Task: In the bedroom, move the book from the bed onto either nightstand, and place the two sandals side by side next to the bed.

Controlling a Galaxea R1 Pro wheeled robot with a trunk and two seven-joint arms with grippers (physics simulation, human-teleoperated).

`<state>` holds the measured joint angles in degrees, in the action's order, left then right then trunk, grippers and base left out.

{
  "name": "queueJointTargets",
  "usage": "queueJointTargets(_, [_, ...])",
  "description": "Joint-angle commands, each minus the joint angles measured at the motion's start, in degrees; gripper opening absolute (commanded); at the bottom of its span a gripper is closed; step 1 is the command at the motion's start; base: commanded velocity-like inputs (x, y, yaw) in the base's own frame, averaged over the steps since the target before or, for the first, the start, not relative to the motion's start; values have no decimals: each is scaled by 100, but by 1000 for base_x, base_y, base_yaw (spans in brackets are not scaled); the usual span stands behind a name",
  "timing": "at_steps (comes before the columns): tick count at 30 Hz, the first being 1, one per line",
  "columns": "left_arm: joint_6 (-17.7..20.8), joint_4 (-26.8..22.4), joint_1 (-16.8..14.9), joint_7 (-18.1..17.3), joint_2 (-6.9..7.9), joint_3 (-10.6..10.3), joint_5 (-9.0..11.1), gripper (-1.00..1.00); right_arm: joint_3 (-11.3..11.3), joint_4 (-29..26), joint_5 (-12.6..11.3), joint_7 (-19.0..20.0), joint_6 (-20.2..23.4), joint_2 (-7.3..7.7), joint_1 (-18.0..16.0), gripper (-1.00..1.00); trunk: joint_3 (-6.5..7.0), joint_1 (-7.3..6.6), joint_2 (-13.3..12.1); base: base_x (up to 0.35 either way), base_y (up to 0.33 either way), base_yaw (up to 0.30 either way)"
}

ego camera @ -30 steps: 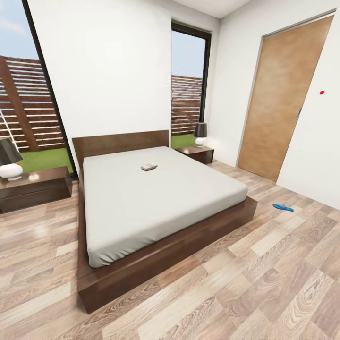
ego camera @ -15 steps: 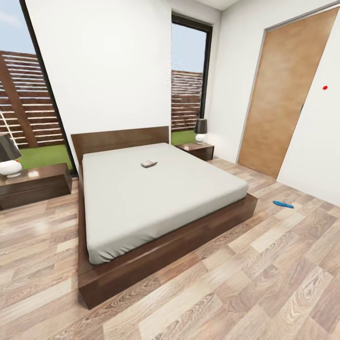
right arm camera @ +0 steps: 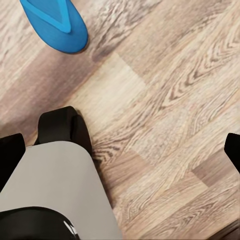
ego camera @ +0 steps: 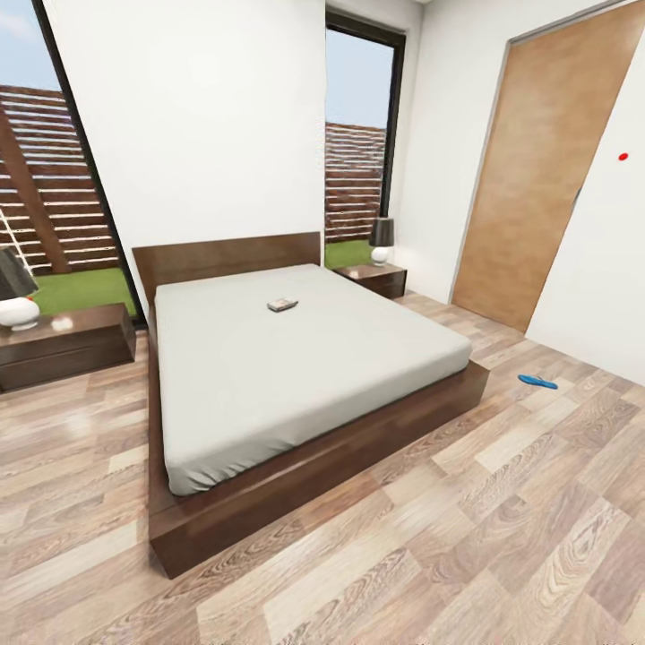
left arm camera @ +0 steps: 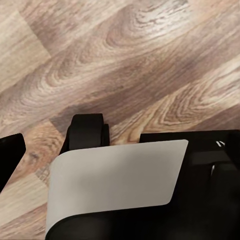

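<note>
So nothing is done yet — the small dark paperback book (ego camera: 282, 305) lies on the off-white mattress of the bed (ego camera: 296, 367), one bright blue sandal (ego camera: 537, 382) sits apart on the floor, another (right arm camera: 56, 24) near the base — gripper states I cannot tell

No legible txt, labels, brands or nos. anywhere.
The book (ego camera: 282, 305) on the bed (ego camera: 296, 376) is too small and blurred to read its cover; walls, door (ego camera: 555, 170) and wood floor (ego camera: 502, 528) carry no readable lettering or signs.

Sandal (right arm camera: 54, 24) cut by edge; book (ego camera: 282, 305) cover seemingly unreadable
</note>
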<state>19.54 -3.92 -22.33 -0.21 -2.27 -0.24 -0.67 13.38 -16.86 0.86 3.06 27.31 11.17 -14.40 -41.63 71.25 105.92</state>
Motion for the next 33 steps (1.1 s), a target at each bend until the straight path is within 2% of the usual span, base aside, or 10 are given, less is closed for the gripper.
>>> queueJointTargets(1, [32, -13, 0, -1, -1, -2, -5, 100, 34, -12, 11, 26, 32, 0, -1, 100, -15, -1, 2, 0, 0, 0])
queueJointTargets(9, [53, -13, 0, 8, -1, -2, -11, 100, 38, -19, 5, 39, 48, -5, -6, 100, -89, -1, 2, 0, 0, 0])
queueJointTargets(19, [207, -8, -2, 11, -8, 6, -24, 100, 23, -49, -4, 40, 328, -22, -17, 100, -181, -1, 2, 0, 0, 0])
queueJointTargets(26, [724, -19, -20, -15, -42, 13, -13, 100, -51, -60, -6, 44, 470, -25, -56, 100, -245, -1, 2, 0, 0, 0])
queueJointTargets(28, [925, -25, -27, -26, -101, 14, -10, 100, -71, -71, -6, 45, 535, -26, -73, 100, -264, -1, 2, 0, 0, 0])
queueJointTargets(33, [1127, -45, -68, -36, -180, 15, -7, 100, -90, -105, -2, 39, 669, -26, -120, 100, -310, -1, 2, 0, 0, 0])
